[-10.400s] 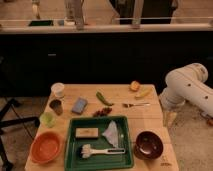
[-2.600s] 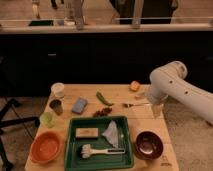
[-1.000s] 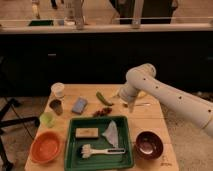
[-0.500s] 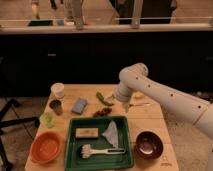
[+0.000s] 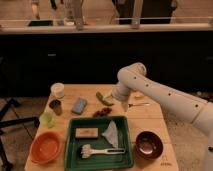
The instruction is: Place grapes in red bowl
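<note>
I see the table [image 5: 155, 122], with the arm [image 5: 165, 97] reaching in from its right. The tray [image 5: 72, 125] sits front centre and the red bowl [image 5: 45, 147] front left. My gripper [image 5: 124, 106] hangs with fingers apart, holding nothing, just right of the grapes [image 5: 103, 112], which lie behind the tray.

Gripper [image 5: 123, 104] low at centre, jaws apart
</note>
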Controlling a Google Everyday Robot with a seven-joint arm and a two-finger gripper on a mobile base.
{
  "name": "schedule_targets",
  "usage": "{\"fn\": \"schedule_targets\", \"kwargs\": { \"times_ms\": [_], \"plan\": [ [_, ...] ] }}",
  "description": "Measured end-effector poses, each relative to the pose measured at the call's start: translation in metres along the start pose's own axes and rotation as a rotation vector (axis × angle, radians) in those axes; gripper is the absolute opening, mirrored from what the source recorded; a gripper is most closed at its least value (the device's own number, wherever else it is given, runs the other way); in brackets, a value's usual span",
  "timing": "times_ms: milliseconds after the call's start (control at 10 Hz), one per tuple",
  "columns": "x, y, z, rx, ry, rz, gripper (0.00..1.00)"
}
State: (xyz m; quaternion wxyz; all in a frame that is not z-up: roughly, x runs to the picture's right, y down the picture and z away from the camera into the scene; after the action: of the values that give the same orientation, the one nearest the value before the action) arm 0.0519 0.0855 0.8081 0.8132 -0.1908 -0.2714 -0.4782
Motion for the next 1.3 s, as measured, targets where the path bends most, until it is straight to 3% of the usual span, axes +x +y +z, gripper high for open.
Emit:
{"fn": "schedule_targets", "kwargs": {
  "times_ms": [200,400,900,1300],
  "plan": [
    [0.002,-0.024,0.023,-0.001,-0.04,-0.069,0.8],
    [0.007,-0.031,0.037,-0.006,-0.072,-0.107,0.8],
    [0.001,-0.027,0.084,-0.029,-0.14,-0.091,0.8],
    [-0.005,-0.031,0.099,-0.037,-0.171,-0.094,0.8]
  ]
}}
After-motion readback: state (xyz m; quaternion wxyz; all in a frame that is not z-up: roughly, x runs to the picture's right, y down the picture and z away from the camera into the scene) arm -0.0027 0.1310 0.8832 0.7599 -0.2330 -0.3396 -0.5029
